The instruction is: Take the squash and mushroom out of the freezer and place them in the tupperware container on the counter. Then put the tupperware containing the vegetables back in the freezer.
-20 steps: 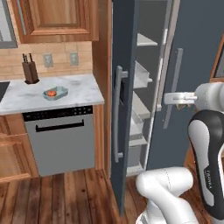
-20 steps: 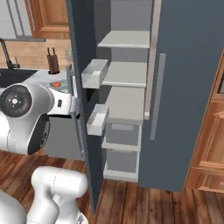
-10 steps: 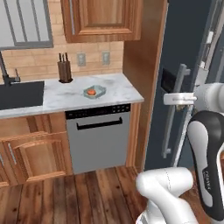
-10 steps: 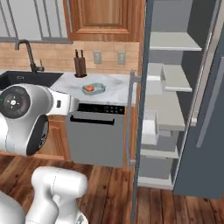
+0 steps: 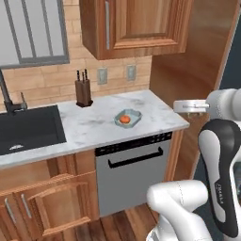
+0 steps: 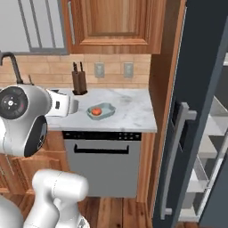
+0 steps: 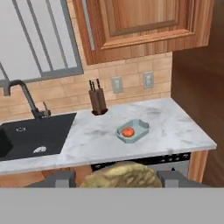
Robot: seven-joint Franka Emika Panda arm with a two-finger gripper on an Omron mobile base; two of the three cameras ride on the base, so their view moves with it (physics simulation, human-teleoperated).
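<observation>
The squash (image 5: pixel 124 119) sits in the tupperware container (image 5: pixel 127 118) at the middle of the left base frame, the tray resting on the counter (image 5: pixel 94 124) toward its right end. In the right base frame the same orange ball (image 6: pixel 95 110) lies in the tray (image 6: pixel 101 111) just left of centre, and the freezer (image 6: pixel 196 116) fills the right side, its door standing open with pale shelves showing at the far right edge. Down at the bottom centre of the hand frame, the mushroom (image 7: pixel 120 176) looms as a brown-olive lump between the two dark fingertips (image 7: pixel 59 178); the gripper (image 7: pixel 117 178) is clamped on it. Beyond it the tray (image 7: pixel 133 130) and squash (image 7: pixel 127 132) sit mid-frame. A knife block (image 5: pixel 84 89) stands at the wall, upper left of the tray, and a dark sink (image 5: pixel 28 129) lies at the left edge.
</observation>
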